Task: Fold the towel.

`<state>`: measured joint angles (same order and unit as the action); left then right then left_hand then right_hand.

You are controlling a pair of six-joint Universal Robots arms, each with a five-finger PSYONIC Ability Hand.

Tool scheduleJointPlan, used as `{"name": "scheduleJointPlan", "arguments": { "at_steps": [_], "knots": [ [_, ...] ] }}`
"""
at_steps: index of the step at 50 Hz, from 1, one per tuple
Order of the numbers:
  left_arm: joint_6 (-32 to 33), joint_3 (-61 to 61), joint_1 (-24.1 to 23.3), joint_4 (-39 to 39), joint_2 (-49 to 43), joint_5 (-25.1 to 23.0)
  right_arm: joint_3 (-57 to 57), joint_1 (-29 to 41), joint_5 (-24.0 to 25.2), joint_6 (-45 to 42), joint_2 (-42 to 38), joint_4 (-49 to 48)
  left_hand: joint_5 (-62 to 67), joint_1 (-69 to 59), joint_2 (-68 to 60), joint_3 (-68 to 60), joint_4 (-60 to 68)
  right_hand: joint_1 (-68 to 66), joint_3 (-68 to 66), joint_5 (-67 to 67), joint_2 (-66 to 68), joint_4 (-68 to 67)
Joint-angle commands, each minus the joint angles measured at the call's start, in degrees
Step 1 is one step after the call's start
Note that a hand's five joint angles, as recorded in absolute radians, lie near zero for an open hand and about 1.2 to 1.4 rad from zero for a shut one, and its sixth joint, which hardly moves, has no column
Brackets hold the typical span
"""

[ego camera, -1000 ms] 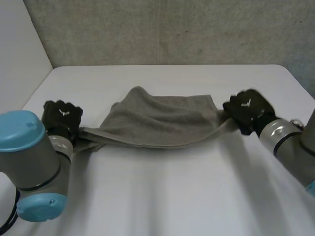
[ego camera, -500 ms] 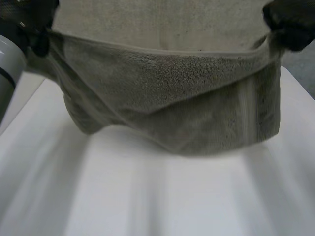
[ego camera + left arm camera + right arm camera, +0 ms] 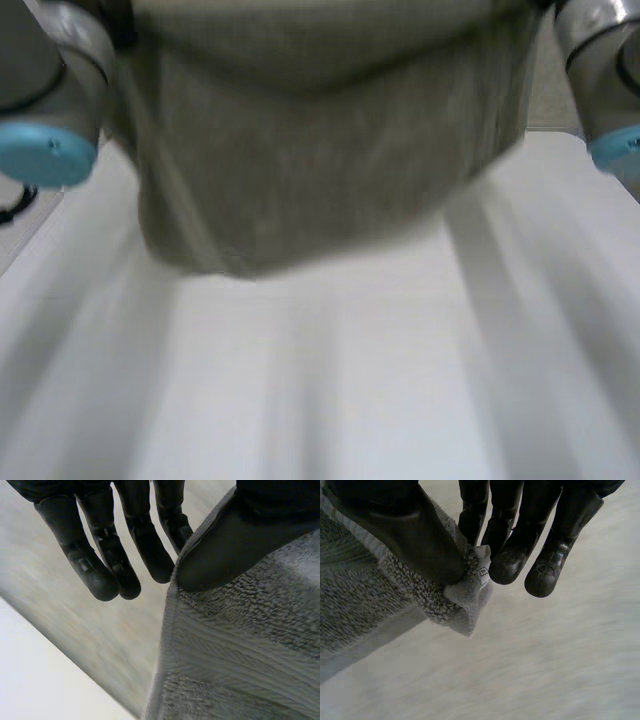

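Head view: the towel [image 3: 320,150] is up in the air now, hanging like a curtain right across the 12 o'clock side of the scene, with its bottom hem drooping lowest around 7 o'clock and, as far as I can tell, clear of the white counter [image 3: 330,400]. A second ago it was lying bunched flat on the counter, stretched between the two hands, and half a second ago it was only partway up, so it's been hoisted fast and pulled closer to the camera. The left arm [image 3: 50,90] sits at 10 o'clock of the cloth and the right arm [image 3: 600,70] at 2 o'clock. Left wrist view: the left robot hand [image 3: 235,540] has its thumb clamped on the towel's banded edge, the other fingers straight beside it. Right wrist view: the right robot hand [image 3: 420,535] is pinching a corner, thumb on top, with the little care tag [image 3: 481,565] poking out by the fingertips. My guess is this lift is to shake the thing out flat, and next it needs laying down so one half lands over the other. The main risk is a corner slipping out mid-swing.
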<state>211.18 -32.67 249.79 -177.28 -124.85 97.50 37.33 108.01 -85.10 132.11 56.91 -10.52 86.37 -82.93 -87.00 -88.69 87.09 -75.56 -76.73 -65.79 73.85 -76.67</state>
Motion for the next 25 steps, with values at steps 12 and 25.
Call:
{"name": "scheduleJointPlan", "arguments": {
  "at_steps": [12, 25],
  "knots": [
    [-11.0, -23.8, 2.4, -7.6, 5.4, -8.1, 16.8, -1.0, 5.7, 4.8, 3.5, 10.3, -16.4, 2.9, 7.0, 8.7, -7.1, -4.4, -3.3, -4.2, 6.1, -3.3],
    [7.1, -60.8, 1.8, -30.0, 8.2, -11.6, 36.3, -1.5, 9.3, 4.6, -3.3, 9.5, -16.4, 2.9, 7.0, 8.7, -7.1, -4.4, -3.3, -4.2, 6.1, -3.3]
  ]
}}
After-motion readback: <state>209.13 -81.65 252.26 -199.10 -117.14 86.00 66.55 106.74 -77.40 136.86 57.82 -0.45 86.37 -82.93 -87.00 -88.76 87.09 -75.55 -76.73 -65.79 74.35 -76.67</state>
